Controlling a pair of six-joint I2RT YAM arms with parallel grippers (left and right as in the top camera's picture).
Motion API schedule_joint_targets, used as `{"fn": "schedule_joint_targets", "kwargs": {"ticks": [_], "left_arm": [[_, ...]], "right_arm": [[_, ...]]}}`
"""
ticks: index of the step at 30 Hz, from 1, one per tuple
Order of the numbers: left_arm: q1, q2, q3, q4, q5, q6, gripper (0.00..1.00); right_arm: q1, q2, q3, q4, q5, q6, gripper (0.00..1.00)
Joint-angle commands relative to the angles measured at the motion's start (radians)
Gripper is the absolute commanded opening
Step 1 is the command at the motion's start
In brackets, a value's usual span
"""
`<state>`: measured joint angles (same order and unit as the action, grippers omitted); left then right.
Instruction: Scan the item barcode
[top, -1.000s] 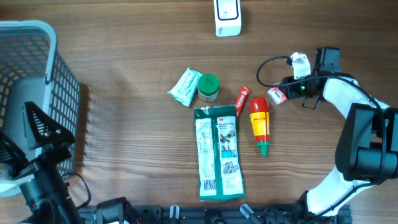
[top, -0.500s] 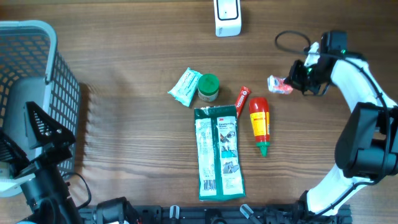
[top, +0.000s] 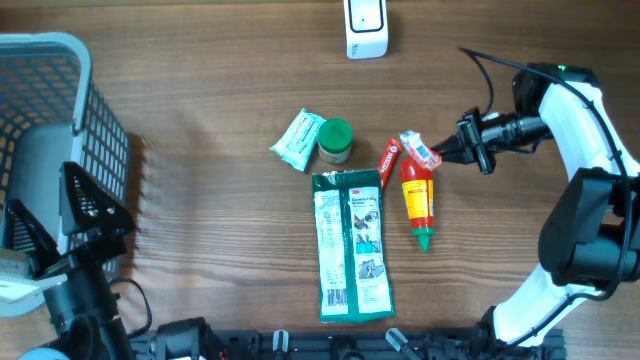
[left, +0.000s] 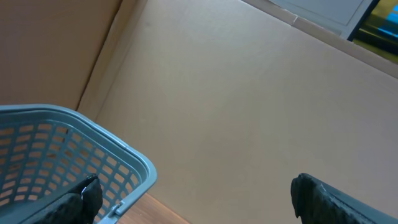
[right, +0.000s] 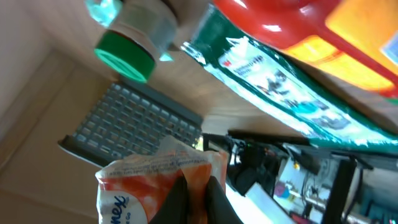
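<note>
The right hand (top: 438, 154) is pinching a small, crinkled orange-and-white packet (top: 420, 148) by one end, seemingly lifted just over the red bottle (top: 418, 195), probably to carry its barcode toward the white scanner (top: 365, 28) (well apart, at the bench's far edge), while the left hand (top: 95, 212) is idling released by the basket (top: 60, 60).

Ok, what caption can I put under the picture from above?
Right gripper pinching a small orange-and-white packet by the red bottle on the wooden table.
</note>
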<state>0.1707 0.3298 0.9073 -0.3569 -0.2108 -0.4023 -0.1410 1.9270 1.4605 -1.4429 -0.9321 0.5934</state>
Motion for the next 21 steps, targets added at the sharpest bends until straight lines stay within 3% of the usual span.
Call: {"fn": "schedule_joint_targets", "kwargs": {"ticks": [1,8,14,21], "left_arm": [[-0.006,-0.01,-0.006,0.0,0.013,-0.003,1.0],[-0.027,-0.01,-0.006,-0.001,0.013,-0.003,1.0],[-0.083,-0.01,-0.006,-0.015,0.012,-0.002,1.0],[-0.14,-0.01,-0.006,-0.023,0.012,-0.002,1.0]], "right_arm": [[0.019,0.006,0.012,-0.037,0.14,-0.033,0.04],[0.183,0.004,0.012,-0.012,0.271,-0.032,0.04],[0.361,-0.049,0.012,-0.011,0.476,0.169,0.04],[0.472,-0.15,0.012,-0.005,0.497,0.269,0.04]]}}
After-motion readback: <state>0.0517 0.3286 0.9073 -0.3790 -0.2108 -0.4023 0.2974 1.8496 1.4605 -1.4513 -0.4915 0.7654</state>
